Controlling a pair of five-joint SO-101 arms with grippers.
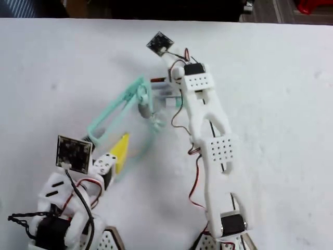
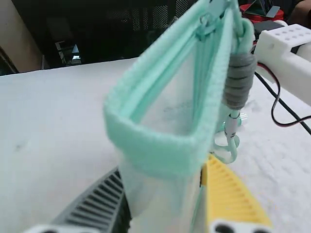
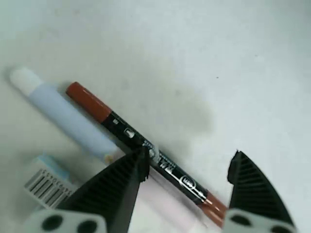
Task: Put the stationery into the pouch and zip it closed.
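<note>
Two arms stand over the white table (image 1: 281, 78). The left gripper (image 2: 163, 204) is clamped on the near end of the mint-green translucent fabric pouch (image 2: 155, 150), with one grey ribbed jaw and one yellow jaw pressing its sides. The pouch's zip mouth stands open. A mint cord strap with a grey wrapped section hangs at the pouch's far end.

The right gripper (image 3: 189, 160) sits just beyond the pouch's far end, jaws apart, over a black marker with red-brown ends (image 3: 121, 128) lying flat on the table. Touching the marker lies a pale-blue tube with a white cap (image 3: 65, 111). Just beside it is a barcode-labelled item (image 3: 46, 184).
</note>
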